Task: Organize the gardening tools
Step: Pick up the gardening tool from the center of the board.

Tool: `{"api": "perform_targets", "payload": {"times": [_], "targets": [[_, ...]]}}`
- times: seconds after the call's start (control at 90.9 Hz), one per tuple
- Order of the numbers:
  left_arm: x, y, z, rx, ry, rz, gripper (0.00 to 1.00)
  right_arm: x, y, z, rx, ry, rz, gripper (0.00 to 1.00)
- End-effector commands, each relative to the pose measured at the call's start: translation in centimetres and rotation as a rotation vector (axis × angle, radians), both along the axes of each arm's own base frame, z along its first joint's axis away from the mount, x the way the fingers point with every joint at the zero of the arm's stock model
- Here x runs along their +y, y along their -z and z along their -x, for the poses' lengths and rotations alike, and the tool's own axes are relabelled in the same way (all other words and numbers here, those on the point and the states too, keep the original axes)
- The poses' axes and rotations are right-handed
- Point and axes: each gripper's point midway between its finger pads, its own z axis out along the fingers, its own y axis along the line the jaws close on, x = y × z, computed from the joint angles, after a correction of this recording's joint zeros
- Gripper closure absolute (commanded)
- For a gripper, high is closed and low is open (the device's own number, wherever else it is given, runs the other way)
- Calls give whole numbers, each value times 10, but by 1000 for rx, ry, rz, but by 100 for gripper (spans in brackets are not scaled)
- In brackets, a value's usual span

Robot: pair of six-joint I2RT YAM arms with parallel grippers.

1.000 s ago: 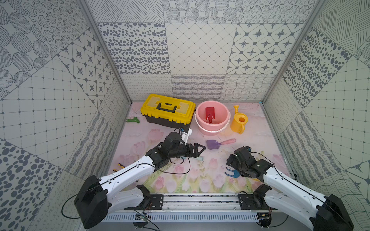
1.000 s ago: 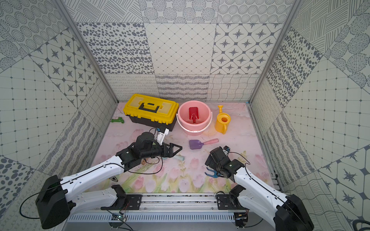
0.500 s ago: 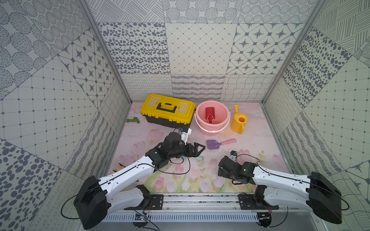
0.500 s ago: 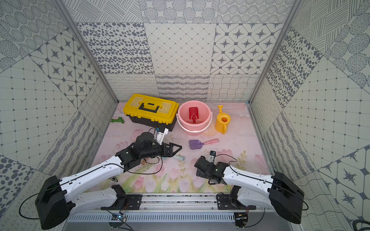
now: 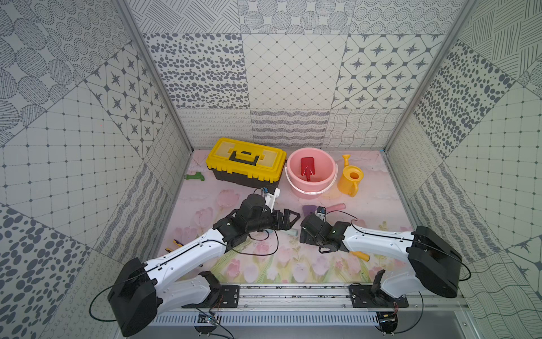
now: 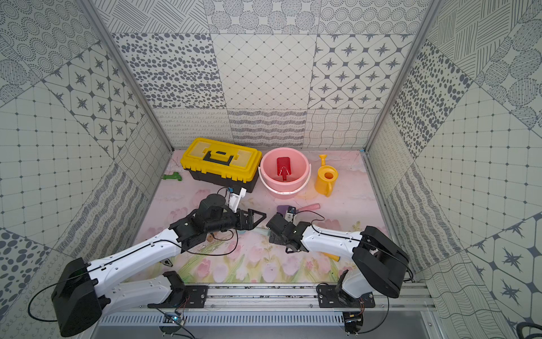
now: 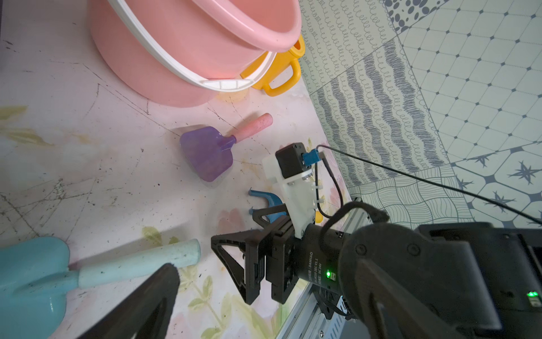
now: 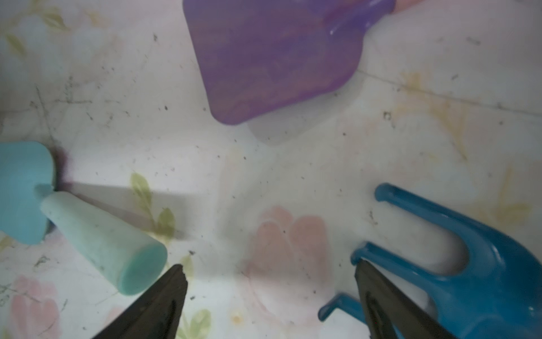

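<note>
Swung in from the right side of the tabletop [image 5: 372, 214], the right arm now reaches across to the middle. The right tool [image 8: 269, 281] sits just short of the left tool [image 5: 290, 219], which has hardly shifted. Both tools are spread wide with only bare mat between their fingers.

Along the near edge, the strip between the two arm bases is open. The pliers [image 5: 176, 243] lie toward the near left corner, partly under the left arm. The blue fork [image 8: 469, 264] lies under the right arm, its prongs close beside one finger of the right tool; whether they touch I cannot tell. The light-blue trowel [image 7: 44, 273] lies in the middle below the left tool, its handle end just beside the right tool's other finger. Just beyond the right tool lies the purple scoop [image 5: 308, 210], its pink handle pointing toward the right edge. There is open room between it and the right wall, and also between the left arm and the left wall.

At the far left edge the green hose nozzle lies beside the toolbox [image 5: 246, 164], whose lid is down. Just beside it stands the pink bucket [image 5: 327, 164] with the red spade [image 5: 306, 170] inside, handle down. The watering can [image 5: 349, 183] stands upright just to the bucket's right.
</note>
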Motion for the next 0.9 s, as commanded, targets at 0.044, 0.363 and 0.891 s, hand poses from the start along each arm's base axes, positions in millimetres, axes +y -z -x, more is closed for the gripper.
{"api": "perform_targets", "payload": {"times": [0.044,0.363,0.891], "targets": [[0,-1,0,-19,4,-4,1,6,-26,-29,-71,-38,-37,7],[1,-2,0,-22,1,-2,1,-78,-39,2,-80,44,29,3],[-2,4,-2,-10,4,-8,1,-105,26,66,134,83,-40,4]]}}
